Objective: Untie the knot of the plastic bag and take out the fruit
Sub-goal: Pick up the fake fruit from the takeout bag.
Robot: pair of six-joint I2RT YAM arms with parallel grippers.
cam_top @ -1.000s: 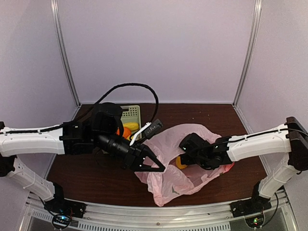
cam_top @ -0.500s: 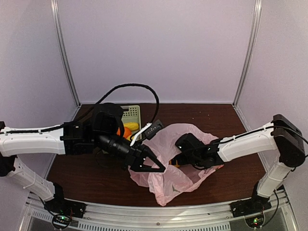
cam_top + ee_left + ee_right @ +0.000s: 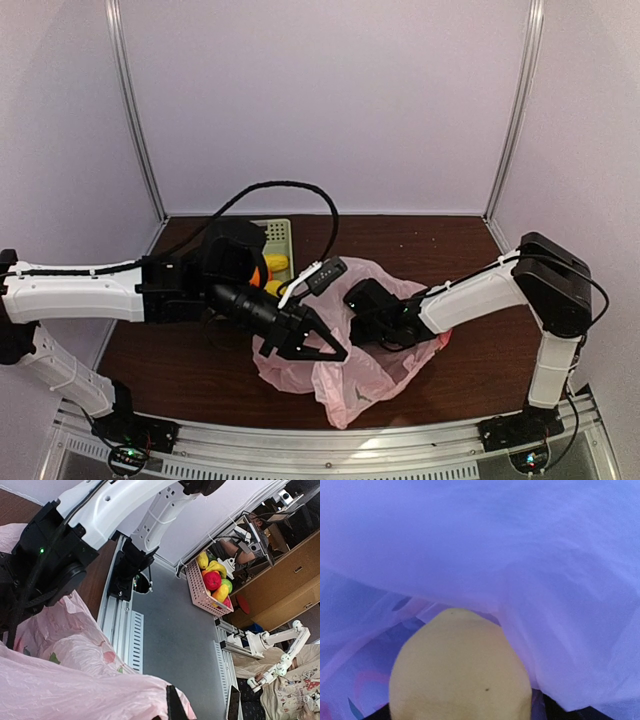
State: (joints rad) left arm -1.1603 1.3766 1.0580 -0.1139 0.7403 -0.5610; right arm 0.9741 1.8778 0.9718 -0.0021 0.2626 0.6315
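Pale lilac panels close the cell on three sides: a back wall (image 3: pixel 330 100) at 12 o'clock, side walls (image 3: pixel 60 130) at 9 and 3 o'clock. Slim metal posts (image 3: pixel 135 120) stand in the two far corners. The light is soft and even. The tabletop (image 3: pixel 430 235) is dark brown wood, edged at 6 o'clock by an aluminium rail (image 3: pixel 300 455). In the left wrist view a grey floor (image 3: pixel 175 645) lies beyond the rail, with a pink slotted crate (image 3: pixel 198 591) on it and a brown wooden cabinet (image 3: pixel 280 587) at 3 o'clock.
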